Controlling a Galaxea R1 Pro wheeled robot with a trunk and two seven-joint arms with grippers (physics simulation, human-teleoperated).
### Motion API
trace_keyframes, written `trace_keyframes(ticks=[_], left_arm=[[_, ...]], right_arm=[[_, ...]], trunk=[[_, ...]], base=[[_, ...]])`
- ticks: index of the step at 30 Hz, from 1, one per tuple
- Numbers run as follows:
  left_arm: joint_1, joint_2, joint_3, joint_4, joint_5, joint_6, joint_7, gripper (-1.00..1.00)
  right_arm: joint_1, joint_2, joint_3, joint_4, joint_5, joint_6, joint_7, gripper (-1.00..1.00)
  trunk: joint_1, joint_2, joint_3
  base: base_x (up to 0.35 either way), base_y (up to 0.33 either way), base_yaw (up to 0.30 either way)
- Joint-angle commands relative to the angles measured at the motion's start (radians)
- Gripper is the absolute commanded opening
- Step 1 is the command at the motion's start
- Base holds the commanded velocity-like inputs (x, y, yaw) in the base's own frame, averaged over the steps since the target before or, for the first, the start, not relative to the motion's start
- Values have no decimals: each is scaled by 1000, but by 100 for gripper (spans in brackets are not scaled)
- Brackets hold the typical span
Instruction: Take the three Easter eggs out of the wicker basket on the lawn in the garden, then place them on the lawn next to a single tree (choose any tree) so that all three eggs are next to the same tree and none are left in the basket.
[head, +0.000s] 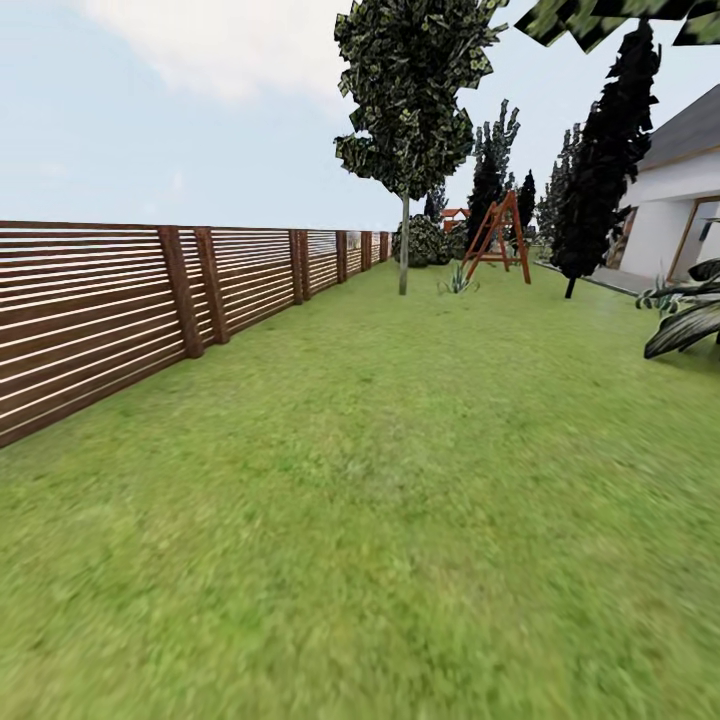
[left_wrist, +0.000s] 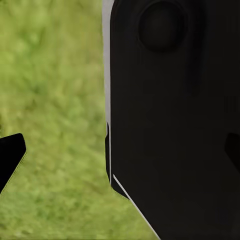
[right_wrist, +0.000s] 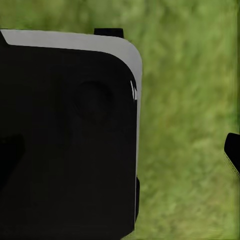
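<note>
Left jaws: in the left wrist view one black fingertip (left_wrist: 11, 157) pokes in at 9 o'clock and another dark tip sits at 3 o'clock against the robot's black body panel (left_wrist: 175, 120). They stand wide apart with nothing between them but grass.

Right jaws: same deal in the right wrist view. One black fingertip (right_wrist: 233, 150) at 3 o'clock, the other barely readable at 9 o'clock against the black, grey-edged robot body (right_wrist: 70, 135). Looks wide, nothing held.

Ground: wide mottled green lawn (head: 380, 520) under both wrists and all across the head view.

Task thing in sight: tall tree with a slender pale trunk and dark speckled crown (head: 404, 240), far off at about 12 o'clock, trunk axis straight up.

Basket and eggs: can't place them from here, so no telling which way they lie from the jaws or which arm is nearer.

Surroundings: brown slatted wooden fence (head: 110, 310) running along 9 to 11 o'clock, red-brown A-frame swing (head: 497, 238) at 1 o'clock, white house (head: 680, 200) at 2 o'clock.

My guess: robot's in transit.
</note>
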Motion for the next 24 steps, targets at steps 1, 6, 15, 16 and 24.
trace_keyframes(ticks=[1, 6, 15, 16, 24], left_arm=[[0, 0, 0, -1, 0, 0, 0, 100], [0, 0, 0, -1, 0, 0, 0, 100], [0, 0, 0, -1, 0, 0, 0, 100], [0, 0, 0, -1, 0, 0, 0, 100], [0, 0, 0, -1, 0, 0, 0, 100]], right_arm=[[-1, 0, 0, 1, 0, 0, 0, 100], [-1, -1, 0, 1, -1, 7, 0, 100], [-1, 0, 0, 1, -1, 8, 1, 100], [-1, 0, 0, 1, -1, 7, 0, 100], [-1, 0, -1, 1, -4, -1, 0, 100]], trunk=[[1, 0, -1], [1, 0, -1], [1, 0, -1], [1, 0, -1], [1, 0, -1]], base=[[330, 0, 0], [330, 0, 0], [330, 0, 0], [330, 0, 0], [330, 0, 33]])
